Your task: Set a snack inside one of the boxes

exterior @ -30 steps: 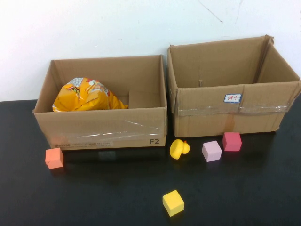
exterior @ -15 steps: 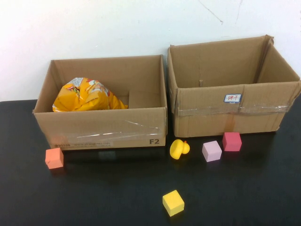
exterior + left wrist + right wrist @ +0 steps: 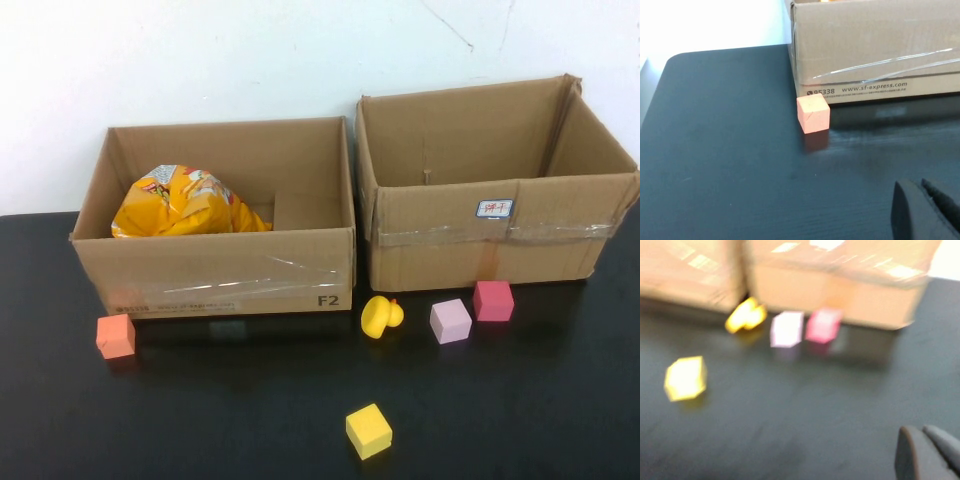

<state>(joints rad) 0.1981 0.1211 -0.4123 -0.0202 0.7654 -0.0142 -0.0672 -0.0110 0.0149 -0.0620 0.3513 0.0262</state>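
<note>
An orange-yellow snack bag [image 3: 185, 203] lies inside the left cardboard box [image 3: 215, 268], against its left side. The right cardboard box [image 3: 490, 235] stands open beside it, and no contents show in it. Neither arm appears in the high view. My left gripper [image 3: 918, 185] is shut and empty, well above the black table in front of the left box [image 3: 875, 50], back from an orange cube [image 3: 813, 113]. My right gripper [image 3: 919, 430] is shut and empty, over the table in front of the right box [image 3: 840, 290].
On the black table are an orange cube [image 3: 115, 335], a yellow rubber duck [image 3: 380, 316], a lilac cube [image 3: 450, 320], a pink cube [image 3: 493, 300] and a yellow cube [image 3: 368, 430]. A white wall stands behind the boxes.
</note>
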